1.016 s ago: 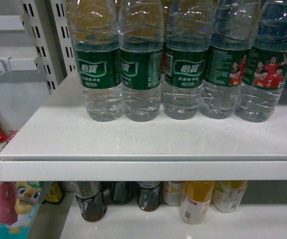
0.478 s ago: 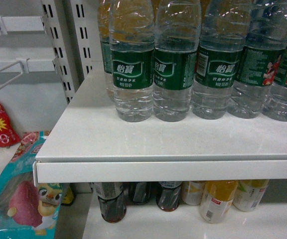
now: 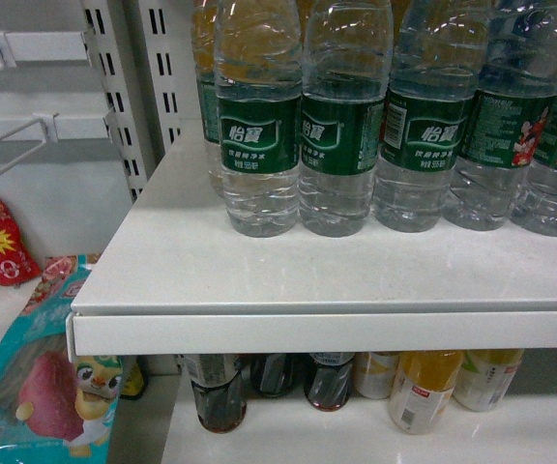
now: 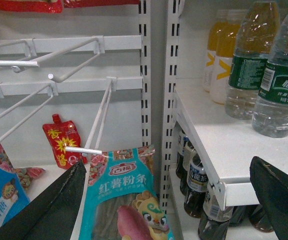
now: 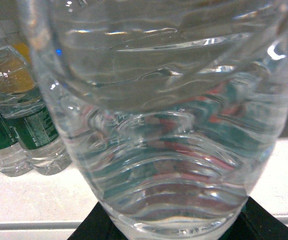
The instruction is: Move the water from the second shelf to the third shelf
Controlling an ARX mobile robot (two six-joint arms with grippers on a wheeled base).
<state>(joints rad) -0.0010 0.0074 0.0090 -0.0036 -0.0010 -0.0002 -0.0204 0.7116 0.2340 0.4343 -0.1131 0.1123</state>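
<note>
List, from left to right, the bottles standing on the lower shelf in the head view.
Dark cola bottle → second cola bottle → third cola bottle → pale bottle → orange juice bottle → pale yellow bottle.

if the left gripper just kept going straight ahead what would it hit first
Likely the front left corner of the white shelf and its slotted upright; the open left gripper points there, though depth is unclear.

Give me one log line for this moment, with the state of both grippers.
left gripper: open, empty | right gripper: water bottle close in front, grip unclear | water row: upright on shelf
</note>
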